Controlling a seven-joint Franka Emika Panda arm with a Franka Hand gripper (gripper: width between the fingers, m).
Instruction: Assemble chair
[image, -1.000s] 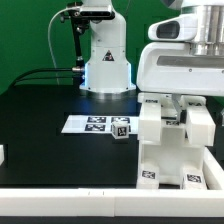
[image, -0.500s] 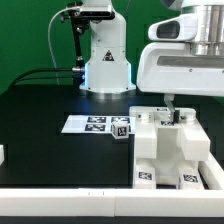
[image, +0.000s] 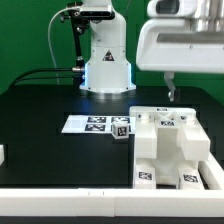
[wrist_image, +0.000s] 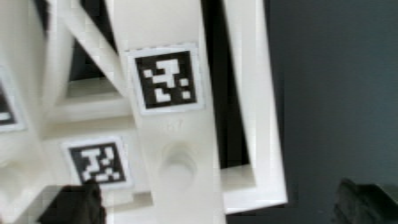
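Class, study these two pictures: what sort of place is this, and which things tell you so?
Most likely a robotics lab bench: a white robot arm stands on a black table before a green backdrop, and the chair and the marker board carry square black-and-white tags.

1. My arm base (image: 105, 62): stood upright, well behind the chair (image: 170, 145).
2. My wrist housing (image: 185, 45): hung level, directly above the chair.
3. My gripper (wrist_image: 217, 205): pointed straight down, clear of the chair's top; fingers (wrist_image: 71, 205) were spread wide, nothing held between them.
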